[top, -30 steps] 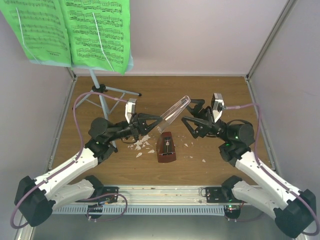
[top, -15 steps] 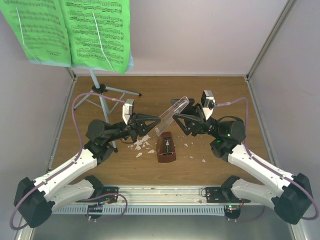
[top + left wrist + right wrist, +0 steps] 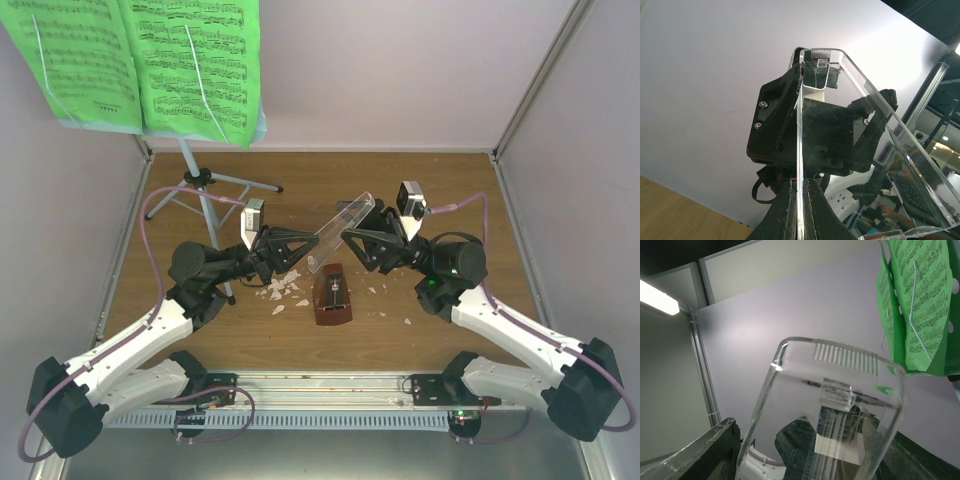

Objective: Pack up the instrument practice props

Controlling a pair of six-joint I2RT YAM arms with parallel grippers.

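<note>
The brown desk (image 3: 450, 190) between pale walls carries the metronome (image 3: 332, 296). High above it, the left tool (image 3: 303, 255) pinches the lower edge of a tilted clear cover (image 3: 340, 232). This offers the upper end to the right tool (image 3: 357, 228), which is spread wide around it, not gripping.

Counts, top view:
- 1 music stand (image 3: 200, 195); 3 tripod legs clearly showing.
- 2 pgs of green sheet music (image 3: 190, 65), side by side on the stand.
- 2 wire holders (image 3: 200, 80), 1 per pg.
- 1 metronome (image 3: 332, 297).
- 1 clear plastic cover (image 3: 340, 232).
- white crumbs (image 3: 285, 288): 1 clump + approx 5 loose singles. Clump pcs too small to count.
- 2 arms: left arm (image 3: 130, 345), right arm (image 3: 510, 330).
- 2 grippers, 2 fingers ea: left gripper (image 3: 300, 248), right gripper (image 3: 352, 233).
- 2 wrist cams (image 3: 252, 215), 1 per arm.
- 2 purple cables (image 3: 150, 215), 1 per arm.
- 1 wooden table (image 3: 440, 180).
</note>
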